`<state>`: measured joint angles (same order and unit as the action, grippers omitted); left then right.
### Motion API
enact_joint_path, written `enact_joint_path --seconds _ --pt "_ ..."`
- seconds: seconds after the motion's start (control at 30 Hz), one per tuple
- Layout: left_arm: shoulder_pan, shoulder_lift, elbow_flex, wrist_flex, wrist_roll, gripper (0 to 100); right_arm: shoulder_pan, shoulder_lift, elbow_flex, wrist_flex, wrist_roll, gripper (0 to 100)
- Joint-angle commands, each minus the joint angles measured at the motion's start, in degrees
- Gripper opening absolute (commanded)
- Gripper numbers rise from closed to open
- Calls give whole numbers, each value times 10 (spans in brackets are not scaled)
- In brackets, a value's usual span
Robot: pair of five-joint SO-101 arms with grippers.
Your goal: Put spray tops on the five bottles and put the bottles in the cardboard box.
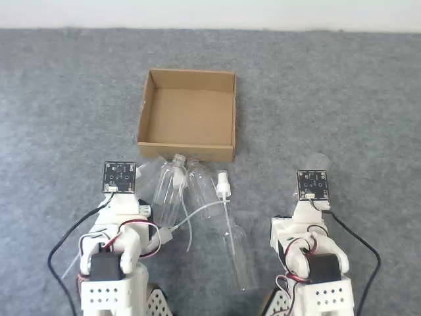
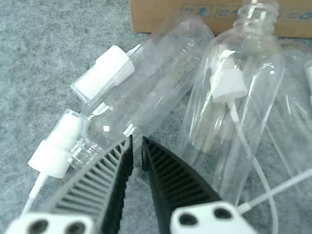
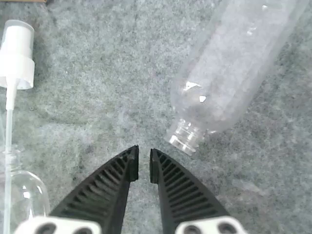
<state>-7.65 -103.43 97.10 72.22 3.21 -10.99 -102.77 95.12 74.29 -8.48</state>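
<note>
High view: the cardboard box (image 1: 187, 115) sits open side up on the grey mat (image 1: 66, 99), away from the 2 arms. Just in front of it, see-through bottles lie in a bunch btwn the arms. The open-neck bottle (image 1: 166, 191) lies lengthways w/ its neck pointing at the box. A white spray top (image 1: 223, 184) lies beside the bunch, its thin tube running back toward the arms. The long bottle (image 1: 240, 253) lies nearer the arms, front to back. The side bottle (image 1: 318, 161) peeks out past the right arm's camera.

Left wrist view: the left gripper (image 2: 138, 144) has its fingers almost pressed together, holding nothing. Right at the tips lies the slanted bottle (image 2: 146, 92), bottom end toward the box wall (image 2: 161, 12), neck end near the tips. A capped spray top (image 2: 48, 156) lies just beside that neck. The open-neck bottle (image 2: 239, 107) is next to it, neck toward the box.

Right wrist view: the right gripper (image 3: 144, 153) is pinched nearly closed too, w/ nothing in it. The side bottle (image 3: 234, 63) lies slanted, its open neck pointing at the tips, near but not touching. The white spray top (image 3: 17, 53) lies apart, tube toward the arm
</note>
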Motion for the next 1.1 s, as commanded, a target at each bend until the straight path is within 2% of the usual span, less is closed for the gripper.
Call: enact_joint_path --seconds 0.0,0.6,0.93,1.0,1.07 --pt "-2 -11 -6 2 -2 36 5 -6 13 4 -4 6" --pt "-2 -11 -6 2 -2 36 15 -7 -17 8 -2 6" --pt "-2 -11 -6 2 -2 36 172 -7 -117 4 3 6" --pt "-2 -11 -6 2 -2 36 177 -7 -140 3 47 6" --pt "-2 -11 -6 2 -2 36 178 -7 -159 1 131 6"
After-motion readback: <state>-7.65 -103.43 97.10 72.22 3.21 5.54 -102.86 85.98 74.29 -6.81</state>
